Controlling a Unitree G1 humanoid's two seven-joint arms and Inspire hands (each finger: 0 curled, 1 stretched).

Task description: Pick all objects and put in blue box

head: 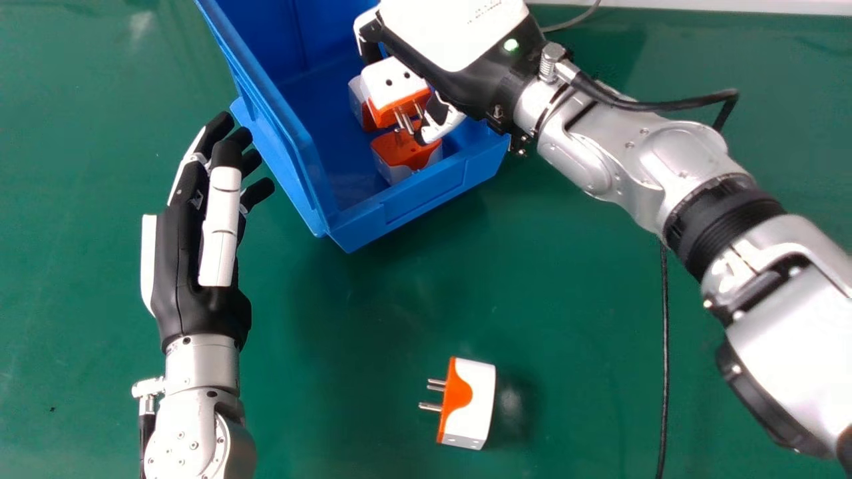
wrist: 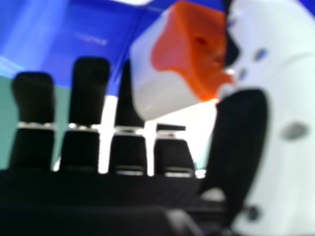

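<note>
The right hand (head: 459,83) is inside the blue box (head: 426,193), its fingers and thumb on either side of a white-and-orange plug adapter (head: 398,90) whose pins face down. A second adapter (head: 406,156) lies beneath, and part of another (head: 361,103) shows behind. In the right hand view the right hand (wrist: 88,93) has straight fingers, with an adapter (wrist: 170,64) beyond them near the thumb; whether it touches them I cannot tell. The left hand (head: 193,286) rests open left of the box. One adapter (head: 469,402) lies on the table, pins pointing left.
The green table (head: 359,319) spreads around the box. The box's left wall (head: 286,140) rises close to the left hand's fingers. A black cable (head: 664,359) runs down the table at the right, beneath the right arm.
</note>
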